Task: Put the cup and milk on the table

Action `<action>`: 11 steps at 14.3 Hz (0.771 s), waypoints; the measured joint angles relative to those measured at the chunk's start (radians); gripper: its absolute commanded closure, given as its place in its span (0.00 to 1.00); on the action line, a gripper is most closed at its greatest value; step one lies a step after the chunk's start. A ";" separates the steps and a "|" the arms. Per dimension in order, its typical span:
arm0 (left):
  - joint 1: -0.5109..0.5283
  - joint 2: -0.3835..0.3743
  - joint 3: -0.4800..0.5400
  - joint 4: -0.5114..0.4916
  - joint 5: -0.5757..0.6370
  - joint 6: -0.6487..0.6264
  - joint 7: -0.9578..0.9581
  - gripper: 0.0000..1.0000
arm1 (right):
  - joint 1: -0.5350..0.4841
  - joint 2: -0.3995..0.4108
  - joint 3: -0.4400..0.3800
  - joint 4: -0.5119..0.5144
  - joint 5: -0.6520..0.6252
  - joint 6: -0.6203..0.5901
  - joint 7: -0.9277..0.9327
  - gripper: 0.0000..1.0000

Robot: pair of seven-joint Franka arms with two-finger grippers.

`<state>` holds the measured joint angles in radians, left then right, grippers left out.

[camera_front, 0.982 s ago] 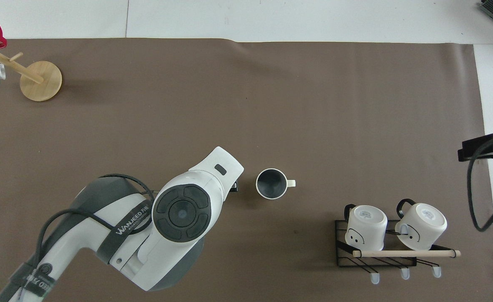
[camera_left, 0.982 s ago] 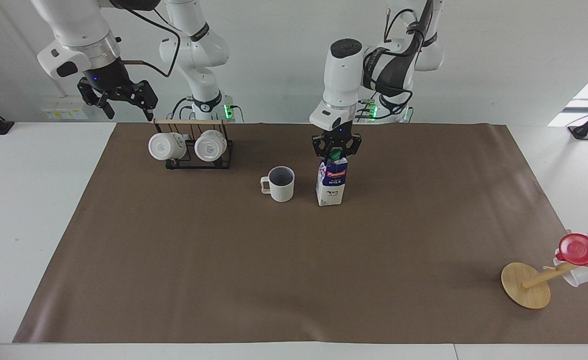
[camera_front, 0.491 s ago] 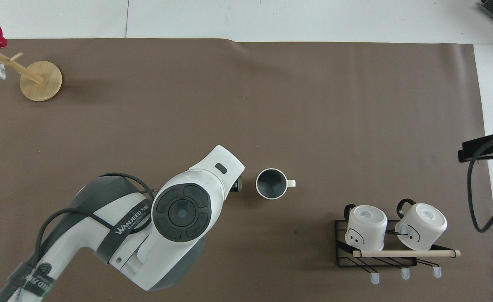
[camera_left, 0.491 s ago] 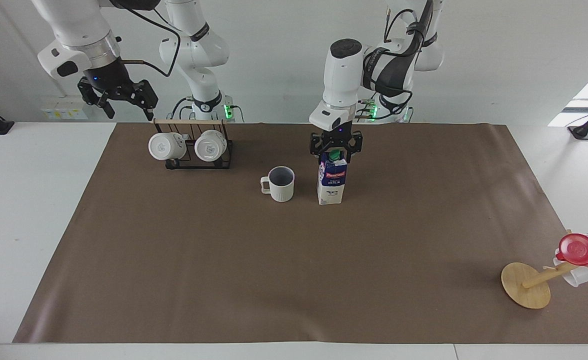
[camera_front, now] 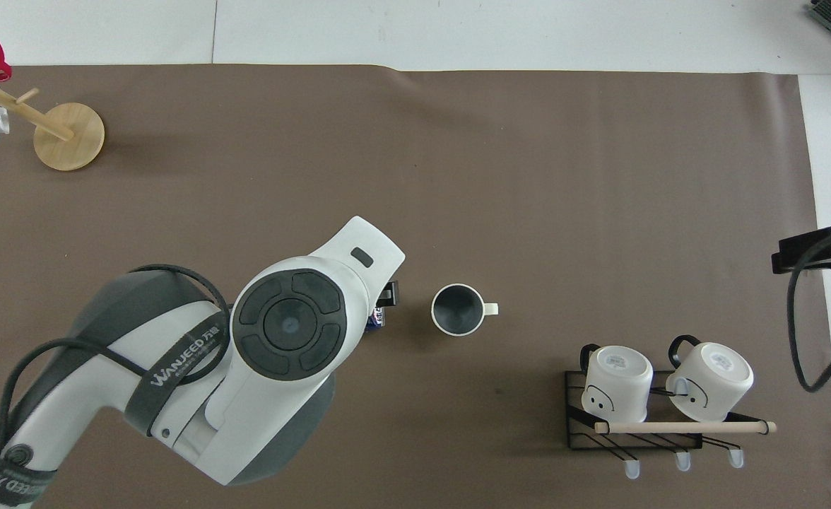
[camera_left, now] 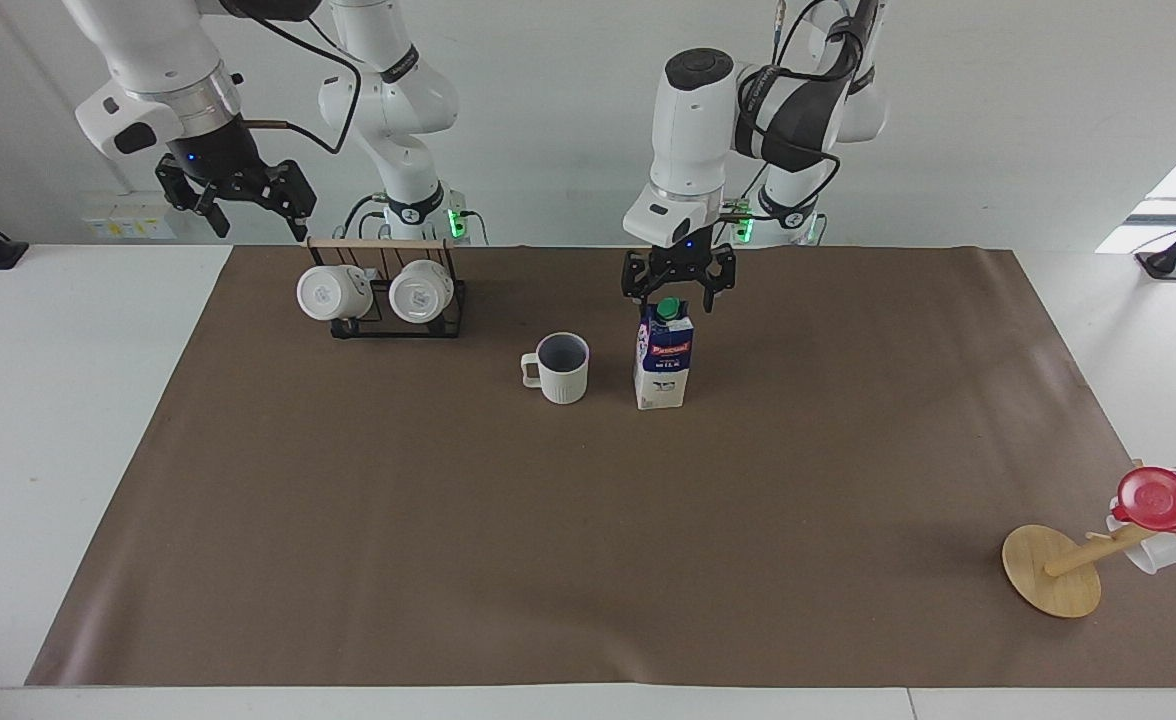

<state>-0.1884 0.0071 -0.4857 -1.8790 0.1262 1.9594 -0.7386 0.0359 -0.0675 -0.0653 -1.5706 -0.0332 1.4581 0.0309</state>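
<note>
Since the earlier frames the left gripper [camera_left: 677, 296] has let go of the milk carton [camera_left: 663, 356] and risen; it now hangs just above the green cap, fingers apart and touching nothing. Landmark for all places: the milk carton, which stands upright on the brown sheet of the bench [camera_left: 68, 400]. The ribbed cup [camera_left: 560, 367] stands upright just beside the carton, toward the right arm's end of the bench, handle turned away from the carton. In the overhead view the left arm hides all but a sliver of the carton [camera_front: 377, 322]; the cup [camera_front: 458, 309] shows plainly.

Step in hand, as judged: release of the milk is done and the retreat is under way; with cup and carton both standing on the bench, the task looks all but complete. The next move calls only for a straight lift clear of the cap, so that the carton is not tipped.

The right gripper [camera_left: 238, 195] waits, fingers apart, high off to the side of the black wire rack [camera_left: 398, 300], which holds two white mugs [camera_left: 333, 292] and lies well apart from the carton, toward the right arm's end. A wooden mug tree [camera_left: 1058, 570] with a red cup [camera_left: 1163, 500] lies tipped well apart from the carton, at the left arm's end. Nothing stands in the way.
</note>
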 measured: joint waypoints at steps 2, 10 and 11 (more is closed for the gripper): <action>0.019 -0.002 0.010 0.061 0.000 -0.108 0.070 0.00 | 0.000 0.000 0.000 0.000 0.000 0.000 0.000 0.00; 0.344 -0.089 0.032 0.181 -0.101 -0.319 0.507 0.00 | 0.000 0.000 0.000 0.000 0.028 0.000 0.007 0.00; 0.371 -0.093 0.042 0.189 -0.106 -0.329 0.545 0.00 | 0.000 0.000 0.000 0.000 0.028 0.000 0.007 0.00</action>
<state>0.1822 -0.0858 -0.4438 -1.6905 0.0205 1.6308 -0.1939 0.0358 -0.0676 -0.0656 -1.5702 -0.0051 1.4582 0.0382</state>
